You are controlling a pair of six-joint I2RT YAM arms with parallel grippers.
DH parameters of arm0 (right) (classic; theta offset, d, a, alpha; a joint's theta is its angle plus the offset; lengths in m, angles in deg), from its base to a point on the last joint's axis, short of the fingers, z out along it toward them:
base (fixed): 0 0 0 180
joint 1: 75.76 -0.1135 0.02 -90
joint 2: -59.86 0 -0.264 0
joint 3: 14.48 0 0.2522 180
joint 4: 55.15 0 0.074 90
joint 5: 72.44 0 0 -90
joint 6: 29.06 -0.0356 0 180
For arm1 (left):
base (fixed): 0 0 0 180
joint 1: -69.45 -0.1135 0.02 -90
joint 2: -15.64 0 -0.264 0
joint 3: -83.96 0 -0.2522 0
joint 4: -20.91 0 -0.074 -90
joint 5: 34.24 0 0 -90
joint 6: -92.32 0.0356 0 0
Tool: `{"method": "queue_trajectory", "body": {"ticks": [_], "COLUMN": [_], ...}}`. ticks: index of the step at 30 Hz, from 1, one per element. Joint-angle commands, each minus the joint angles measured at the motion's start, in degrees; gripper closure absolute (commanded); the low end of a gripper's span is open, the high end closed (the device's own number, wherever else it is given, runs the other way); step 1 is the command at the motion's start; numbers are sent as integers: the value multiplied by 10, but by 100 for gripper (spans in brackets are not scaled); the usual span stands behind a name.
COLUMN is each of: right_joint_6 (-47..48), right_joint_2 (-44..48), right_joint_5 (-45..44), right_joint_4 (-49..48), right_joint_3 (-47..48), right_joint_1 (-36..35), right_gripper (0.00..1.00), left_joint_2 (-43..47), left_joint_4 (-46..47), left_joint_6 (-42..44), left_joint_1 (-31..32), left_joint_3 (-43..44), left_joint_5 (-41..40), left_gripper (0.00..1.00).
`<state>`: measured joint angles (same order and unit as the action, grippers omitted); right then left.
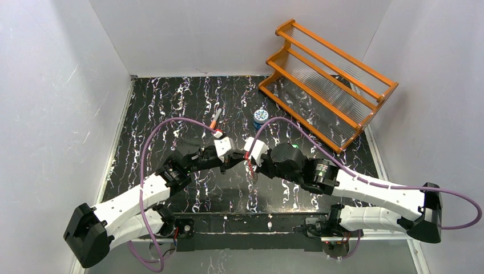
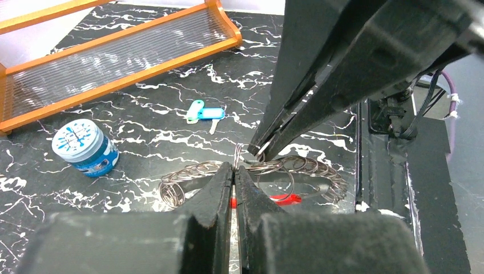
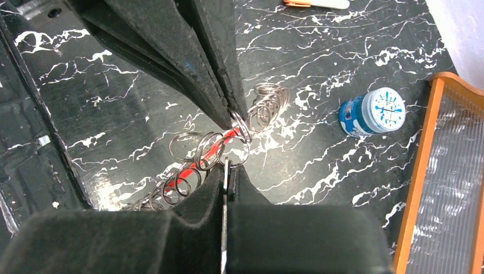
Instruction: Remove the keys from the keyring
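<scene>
The keyring [image 2: 308, 166] is a loop of linked silvery wire rings with a short red section [image 2: 281, 198], held up above the black marbled table. It also shows in the right wrist view [image 3: 197, 149], and its red bit [image 1: 251, 169] and some of its rings show from above. My left gripper [image 2: 234, 169] is shut, pinching one ring that stands upright. My right gripper [image 3: 227, 164] is shut on a thin silvery ring edge right beside it. The two grippers' tips almost touch [image 1: 240, 157]. Two keys with green and blue heads [image 2: 203, 112] lie loose beyond the loop. A long orange and white tool [image 1: 216, 119] lies farther back.
A small round blue tin [image 1: 260, 117] stands behind the grippers, also seen in the left wrist view [image 2: 85, 147] and the right wrist view [image 3: 371, 111]. An orange wooden rack [image 1: 328, 80] fills the back right corner. White walls enclose the table.
</scene>
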<state>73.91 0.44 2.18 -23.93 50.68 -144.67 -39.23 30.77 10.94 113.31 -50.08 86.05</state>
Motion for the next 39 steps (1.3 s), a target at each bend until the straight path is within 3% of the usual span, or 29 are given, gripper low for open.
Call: {"method": "queue_trajectory", "body": {"ticks": [1, 16, 25, 39], "right_joint_6": [-15, -17, -20, 20], "right_joint_2": [-4, 9, 7, 0], "right_joint_5": [16, 70, 100, 97], "right_joint_4": [-34, -11, 14, 40], "right_joint_3": [-12, 2, 26, 55], "right_joint_1": [8, 32, 32, 33], "right_gripper": [99, 99, 99, 99], "left_joint_2": [19, 15, 17, 22], "left_joint_4": [42, 55, 29, -18], "left_joint_6": [-15, -9, -1, 42], "left_joint_1": [1, 1, 1, 3], "left_joint_3": [-5, -23, -18, -8], "left_joint_5": [2, -43, -102, -112], "left_gripper": [100, 100, 100, 100]}}
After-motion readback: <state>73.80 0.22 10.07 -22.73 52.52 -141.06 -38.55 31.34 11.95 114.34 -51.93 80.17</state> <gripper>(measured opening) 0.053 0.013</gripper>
